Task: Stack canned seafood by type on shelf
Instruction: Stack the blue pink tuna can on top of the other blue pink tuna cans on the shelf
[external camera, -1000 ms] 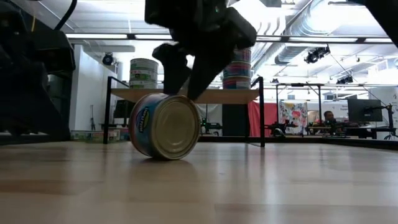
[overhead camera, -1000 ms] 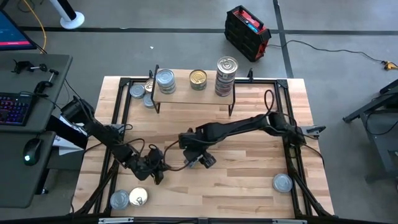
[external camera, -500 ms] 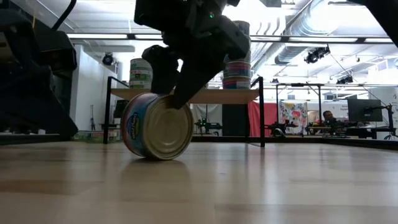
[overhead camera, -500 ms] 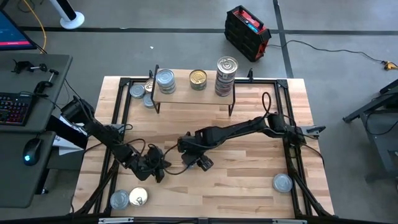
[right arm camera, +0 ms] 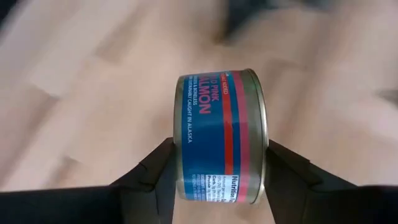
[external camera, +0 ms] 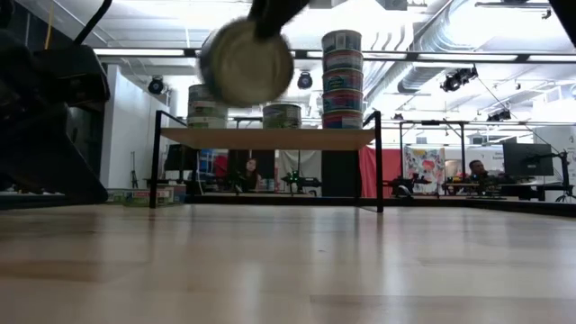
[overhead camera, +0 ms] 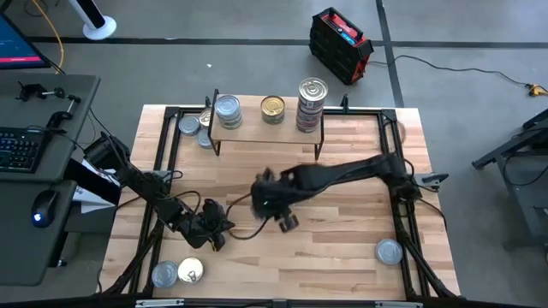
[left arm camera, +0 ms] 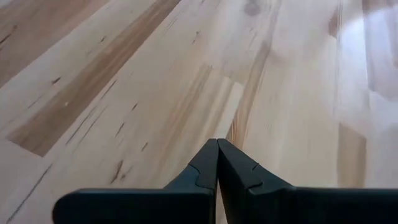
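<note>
while the shelf (overhead camera: 265,128) waits at the table's far edge with three stacks, the right gripper (right arm camera: 217,168) clamps a pink salmon can (right arm camera: 221,135) aloft mid-table; next comes matching its stack. the left gripper (left arm camera: 217,163) rests shut, empty.

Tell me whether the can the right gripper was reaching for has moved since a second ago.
Yes. The can has gone up: in the low view it stood on the table below the shelf board; now the right gripper holds it above that board.
</note>
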Controlling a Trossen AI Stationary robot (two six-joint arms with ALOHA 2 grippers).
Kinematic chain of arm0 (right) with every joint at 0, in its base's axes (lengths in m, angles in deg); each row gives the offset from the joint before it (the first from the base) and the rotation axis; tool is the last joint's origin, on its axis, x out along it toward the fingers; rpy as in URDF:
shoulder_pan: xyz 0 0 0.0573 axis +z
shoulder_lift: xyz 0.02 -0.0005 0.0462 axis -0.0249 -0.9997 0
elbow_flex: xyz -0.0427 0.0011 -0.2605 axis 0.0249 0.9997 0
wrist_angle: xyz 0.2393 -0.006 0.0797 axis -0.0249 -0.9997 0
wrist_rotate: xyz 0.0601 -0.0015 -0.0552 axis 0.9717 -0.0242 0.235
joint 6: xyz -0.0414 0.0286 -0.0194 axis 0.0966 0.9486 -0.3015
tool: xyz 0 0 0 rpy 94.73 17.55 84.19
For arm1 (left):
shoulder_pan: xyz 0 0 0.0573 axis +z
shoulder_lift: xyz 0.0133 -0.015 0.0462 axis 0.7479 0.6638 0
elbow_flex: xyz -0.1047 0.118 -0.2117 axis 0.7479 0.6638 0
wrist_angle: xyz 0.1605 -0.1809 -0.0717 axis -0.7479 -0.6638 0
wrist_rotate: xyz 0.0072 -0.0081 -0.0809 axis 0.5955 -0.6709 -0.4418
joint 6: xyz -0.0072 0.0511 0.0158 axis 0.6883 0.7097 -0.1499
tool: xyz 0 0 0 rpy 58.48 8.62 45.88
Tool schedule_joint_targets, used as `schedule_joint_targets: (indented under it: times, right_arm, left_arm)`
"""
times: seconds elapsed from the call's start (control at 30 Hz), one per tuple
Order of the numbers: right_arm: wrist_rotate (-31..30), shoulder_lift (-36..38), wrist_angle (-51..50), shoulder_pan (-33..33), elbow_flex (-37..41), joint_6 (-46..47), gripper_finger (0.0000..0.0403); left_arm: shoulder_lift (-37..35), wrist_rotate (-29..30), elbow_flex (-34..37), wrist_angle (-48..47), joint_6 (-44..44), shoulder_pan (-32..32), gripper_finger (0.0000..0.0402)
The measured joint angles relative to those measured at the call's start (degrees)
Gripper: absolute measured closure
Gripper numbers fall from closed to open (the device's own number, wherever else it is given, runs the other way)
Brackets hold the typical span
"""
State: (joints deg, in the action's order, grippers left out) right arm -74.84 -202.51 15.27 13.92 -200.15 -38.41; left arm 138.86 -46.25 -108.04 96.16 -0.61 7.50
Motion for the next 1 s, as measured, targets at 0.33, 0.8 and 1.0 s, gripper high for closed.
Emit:
schedule_joint_targets:
  times: [0.33,0.8,1.0]
  right_arm:
    - [-51.84,14.14,-0.24,-1.22,-6.00,-9.85,0.0240]
    - [-60.69,17.75,-1.78,-16.04,-7.34,-15.40,0.0240]
    - [-58.24,17.46,-7.96,-18.99,-7.34,-10.94,0.0236]
  left_arm:
    - [-0.01,1.01,2.35,-0.28,0.46,0.00,0.0401]
    - [-0.01,1.20,2.35,0.18,-0.01,0.00,0.0402]
    - [-0.01,1.31,2.35,0.36,-3.19,0.00,0.0401]
